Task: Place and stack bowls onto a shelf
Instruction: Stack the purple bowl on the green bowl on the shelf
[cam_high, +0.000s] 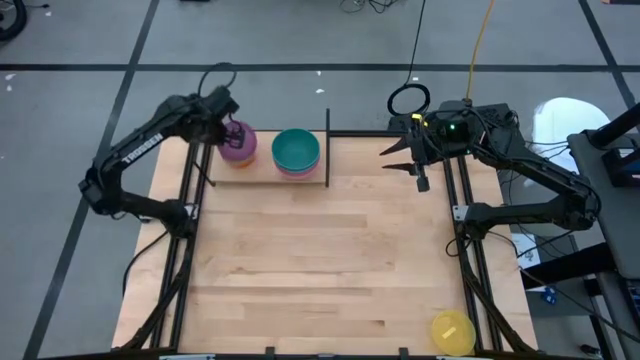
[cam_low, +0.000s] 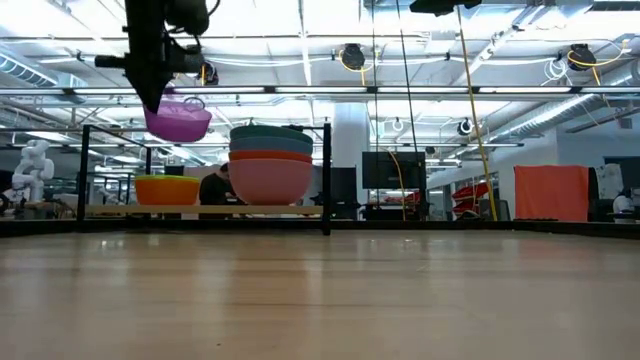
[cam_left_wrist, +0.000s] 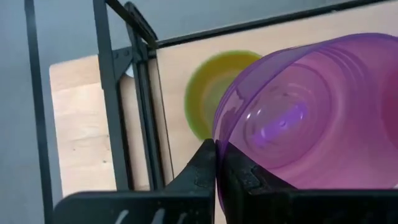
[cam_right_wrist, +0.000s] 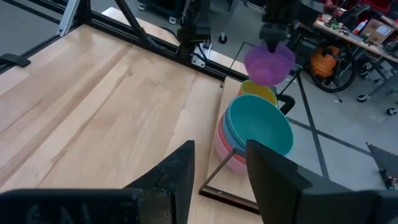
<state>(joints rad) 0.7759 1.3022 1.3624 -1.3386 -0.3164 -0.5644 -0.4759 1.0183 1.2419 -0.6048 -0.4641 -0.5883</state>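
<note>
My left gripper (cam_high: 226, 130) is shut on a purple bowl (cam_low: 178, 121) and holds it in the air over the left end of the shelf (cam_high: 262, 174), a pale board with black rods at the table's far edge. Right under the purple bowl, a lime green bowl (cam_left_wrist: 208, 93) sits nested in an orange one (cam_low: 167, 190) on the shelf. On the shelf's right end stands a stack (cam_low: 270, 165) with a teal bowl (cam_high: 296, 148) on top and a pink one at the bottom. A yellow bowl (cam_high: 452, 331) lies at the table's near right corner. My right gripper (cam_right_wrist: 217, 174) hangs open, to the right of the shelf. My left gripper pinches the purple bowl's rim (cam_left_wrist: 216, 147) between its two fingers, one finger on each side of the wall. It comes from above, pointing down. The bowl hangs below the fingers with its opening up, slightly tilted and lifted clear of the bowls beneath it.
The shelf's upright black rod (cam_high: 327, 148) stands just right of the teal stack. Black frame rails (cam_high: 470, 270) run along both sides of the table. The wide middle of the tabletop (cam_high: 320, 250) holds nothing.
</note>
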